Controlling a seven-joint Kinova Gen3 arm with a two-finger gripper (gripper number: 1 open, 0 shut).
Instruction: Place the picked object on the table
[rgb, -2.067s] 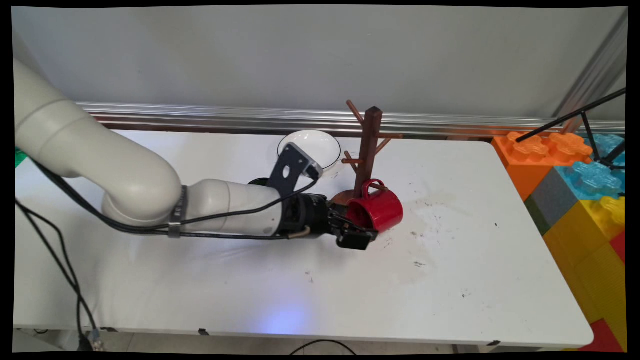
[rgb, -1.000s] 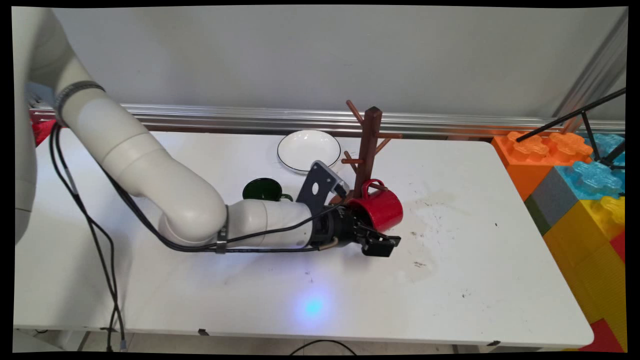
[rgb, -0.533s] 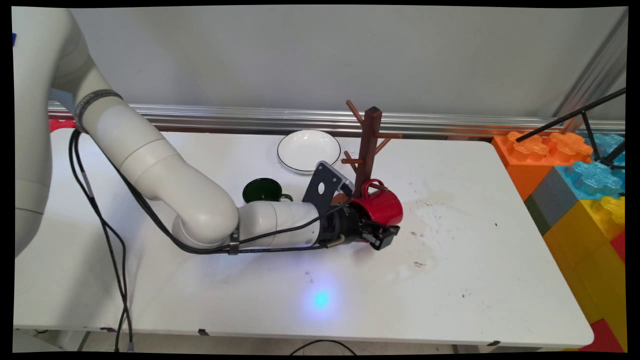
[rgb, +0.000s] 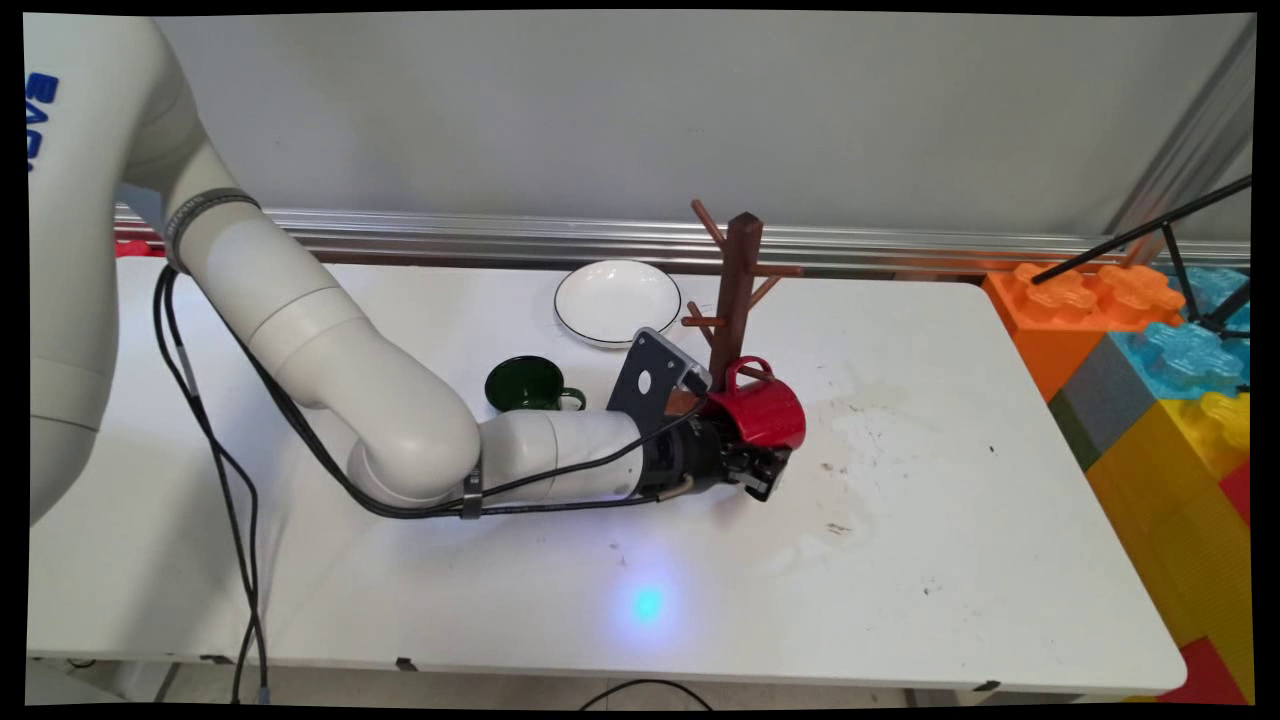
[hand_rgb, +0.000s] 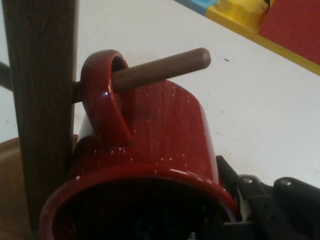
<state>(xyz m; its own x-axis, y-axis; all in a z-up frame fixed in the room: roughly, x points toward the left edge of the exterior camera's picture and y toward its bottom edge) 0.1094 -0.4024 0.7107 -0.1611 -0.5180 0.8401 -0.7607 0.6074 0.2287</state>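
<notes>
Robot lab: arm, giant toy bricks.

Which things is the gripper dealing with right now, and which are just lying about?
In hand:
gripper, shut on the rim of the red mug
wooden mug tree, with the mug's handle hooked over its peg

Lying about:
green mug
white plate
toy blocks beside the table

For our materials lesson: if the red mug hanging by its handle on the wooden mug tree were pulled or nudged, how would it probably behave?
The red mug looks rigid and glossy, perhaps enamel, so it would likely keep its shape and could slip in the gripper. Its handle is threaded over a peg, so a sideways push would probably swing it or tug the mug tree rather than free it.
</notes>
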